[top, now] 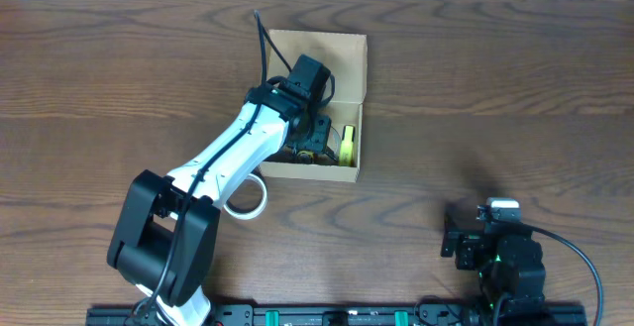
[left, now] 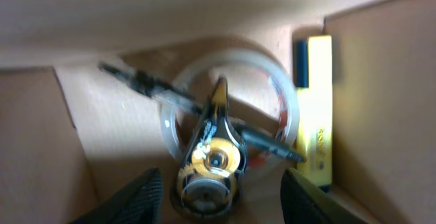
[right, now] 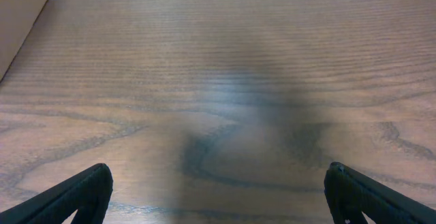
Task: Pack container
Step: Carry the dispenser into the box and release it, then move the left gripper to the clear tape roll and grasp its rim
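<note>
The left gripper (left: 221,183) is still opening, empty, inside the container (top: 342,58) at the centre of the table (top: 515,88), over what is probably a tape dispenser (left: 212,157) being deposited. A straight lift-out is being called for next; the right gripper (right: 218,180) is being held spread, empty.

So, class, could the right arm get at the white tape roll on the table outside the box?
Probably, reach permitting: the table between the right gripper and the white tape roll is bare, though the left arm overhangs the roll's edge.
</note>
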`<state>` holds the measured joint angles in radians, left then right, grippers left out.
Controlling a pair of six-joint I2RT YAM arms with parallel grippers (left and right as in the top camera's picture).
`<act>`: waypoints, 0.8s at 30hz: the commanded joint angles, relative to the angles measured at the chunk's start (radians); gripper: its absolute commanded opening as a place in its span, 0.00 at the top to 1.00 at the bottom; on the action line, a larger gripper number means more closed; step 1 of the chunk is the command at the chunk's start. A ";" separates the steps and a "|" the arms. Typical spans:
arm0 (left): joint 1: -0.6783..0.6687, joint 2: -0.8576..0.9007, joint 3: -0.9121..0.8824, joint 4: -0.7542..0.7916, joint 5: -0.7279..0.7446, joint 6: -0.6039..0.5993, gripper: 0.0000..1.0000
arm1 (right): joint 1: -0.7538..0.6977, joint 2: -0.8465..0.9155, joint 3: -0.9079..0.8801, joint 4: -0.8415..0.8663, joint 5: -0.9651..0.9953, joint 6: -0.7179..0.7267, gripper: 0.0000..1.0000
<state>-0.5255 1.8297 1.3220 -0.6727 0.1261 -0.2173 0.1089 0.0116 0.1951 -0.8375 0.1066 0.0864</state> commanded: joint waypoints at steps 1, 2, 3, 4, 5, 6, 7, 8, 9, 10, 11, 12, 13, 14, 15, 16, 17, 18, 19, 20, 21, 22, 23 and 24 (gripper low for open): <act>0.002 -0.008 0.054 -0.001 -0.043 -0.008 0.43 | -0.005 -0.006 -0.009 0.000 0.001 -0.013 0.01; 0.002 -0.014 0.068 -0.004 -0.056 -0.008 0.43 | -0.005 -0.006 -0.009 0.000 0.001 -0.014 0.01; 0.002 -0.024 0.085 -0.008 -0.072 -0.008 0.43 | -0.005 -0.006 -0.009 0.000 0.001 -0.013 0.01; 0.002 -0.036 0.101 -0.010 -0.087 -0.008 0.42 | -0.005 -0.006 -0.009 0.000 0.001 -0.013 0.01; 0.002 -0.047 0.109 -0.011 -0.101 -0.008 0.42 | -0.005 -0.006 -0.009 0.000 0.001 -0.013 0.01; 0.002 -0.068 0.119 -0.011 -0.118 -0.008 0.41 | -0.005 -0.006 -0.009 0.000 0.001 -0.013 0.01; 0.002 -0.084 0.122 -0.011 -0.133 -0.012 0.41 | -0.005 -0.006 -0.009 0.000 0.001 -0.013 0.01; 0.004 -0.114 0.122 -0.015 -0.158 -0.027 0.40 | -0.005 -0.006 -0.009 0.000 0.001 -0.013 0.01; 0.009 -0.157 0.122 -0.037 -0.190 -0.053 0.39 | -0.005 -0.006 -0.009 0.000 0.001 -0.013 0.01; 0.014 -0.190 0.122 -0.065 -0.214 -0.071 0.39 | -0.005 -0.006 -0.009 0.000 0.001 -0.013 0.01; 0.021 -0.221 0.122 -0.098 -0.240 -0.096 0.38 | -0.005 -0.006 -0.009 0.000 0.001 -0.013 0.01; 0.030 -0.266 0.122 -0.152 -0.274 -0.135 0.37 | -0.005 -0.006 -0.009 0.000 0.001 -0.013 0.01; 0.037 -0.294 0.122 -0.187 -0.296 -0.164 0.36 | -0.005 -0.006 -0.009 0.000 0.001 -0.013 0.01; 0.047 -0.325 0.120 -0.222 -0.317 -0.197 0.36 | -0.005 -0.006 -0.009 0.000 0.001 -0.013 0.01; 0.056 -0.351 0.119 -0.254 -0.332 -0.227 0.36 | -0.005 -0.006 -0.009 0.000 0.001 -0.013 0.01; 0.067 -0.375 0.118 -0.285 -0.344 -0.257 0.36 | -0.005 -0.006 -0.009 0.000 0.001 -0.013 0.01; 0.081 -0.405 0.111 -0.315 -0.349 -0.285 0.35 | -0.005 -0.006 -0.009 0.000 0.001 -0.013 0.01; 0.090 -0.425 0.097 -0.327 -0.351 -0.309 0.36 | -0.005 -0.006 -0.009 0.000 0.001 -0.013 0.01; 0.100 -0.453 0.064 -0.327 -0.350 -0.338 0.35 | -0.005 -0.006 -0.009 0.000 0.001 -0.013 0.01; 0.104 -0.479 0.023 -0.325 -0.351 -0.373 0.35 | -0.005 -0.006 -0.009 0.000 0.001 -0.013 0.01; 0.106 -0.517 -0.043 -0.320 -0.350 -0.430 0.35 | -0.005 -0.006 -0.009 0.000 0.001 -0.013 0.01; 0.106 -0.535 -0.075 -0.320 -0.349 -0.460 0.35 | -0.005 -0.006 -0.009 0.000 0.001 -0.013 0.01; 0.106 -0.557 -0.116 -0.318 -0.349 -0.496 0.35 | -0.005 -0.006 -0.009 0.000 0.001 -0.013 0.01; 0.106 -0.576 -0.160 -0.317 -0.351 -0.542 0.35 | -0.005 -0.006 -0.009 0.000 0.001 -0.013 0.01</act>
<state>-0.4252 1.2800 1.2015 -0.9867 -0.2028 -0.6586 0.1089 0.0116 0.1951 -0.8371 0.1062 0.0864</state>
